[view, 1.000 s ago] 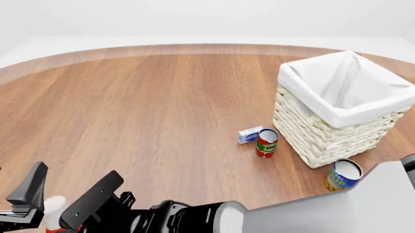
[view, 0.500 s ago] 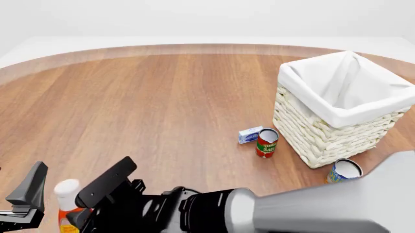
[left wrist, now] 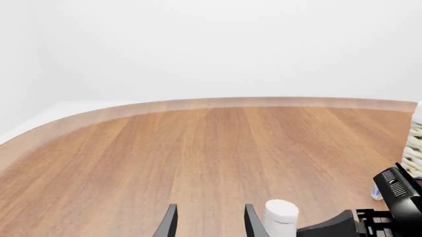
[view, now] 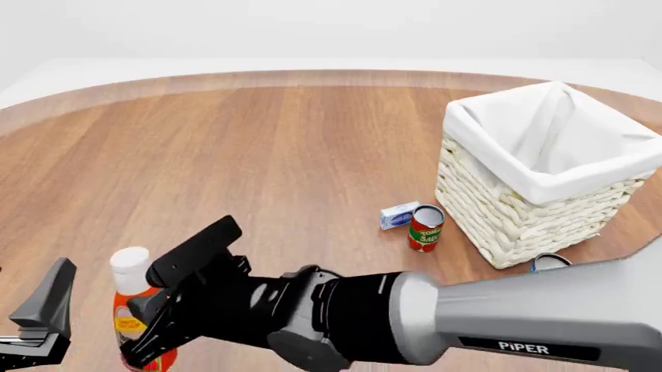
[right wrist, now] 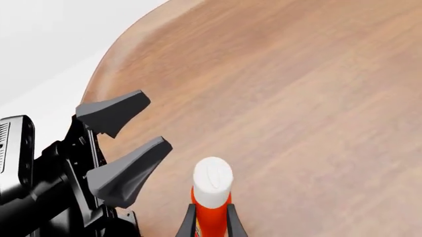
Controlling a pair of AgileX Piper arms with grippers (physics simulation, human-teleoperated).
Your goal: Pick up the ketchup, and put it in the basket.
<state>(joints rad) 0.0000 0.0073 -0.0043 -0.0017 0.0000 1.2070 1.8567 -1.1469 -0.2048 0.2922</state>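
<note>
Front view: your right claw (view: 155, 329) reaches across from the right to the near-left part of the tabletop (view: 259, 155) and is clenched on the ketchup (view: 132, 306), one finger passing in front of the bottle's lower body and the other beside its upper body. The bottle stands upright with its white cap above the fingers; its base is partly hidden, so you cannot tell whether it rests on the wood. Your left claw (view: 42, 310) sits at the near-left edge, just beside the bottle and apart from it, with only one dark finger showing in this view.

Right wrist view: the two fingertips (right wrist: 188, 222) press against either side of the orange-red bottle just below the cap. The left claw appears here with its fingers spread and nothing between them.

Left wrist view: the left claw's fingers stand apart over bare wood, released, with the bottle's cap just beside them.

The basket (view: 517, 225) stands on the far-right part of the tabletop, well apart from the ketchup. A tomato sauce can (view: 425, 228) and a small blue-and-white box (view: 398, 215) lie just beside its left wall. Another can (view: 548, 263) shows partly behind the right arm.
</note>
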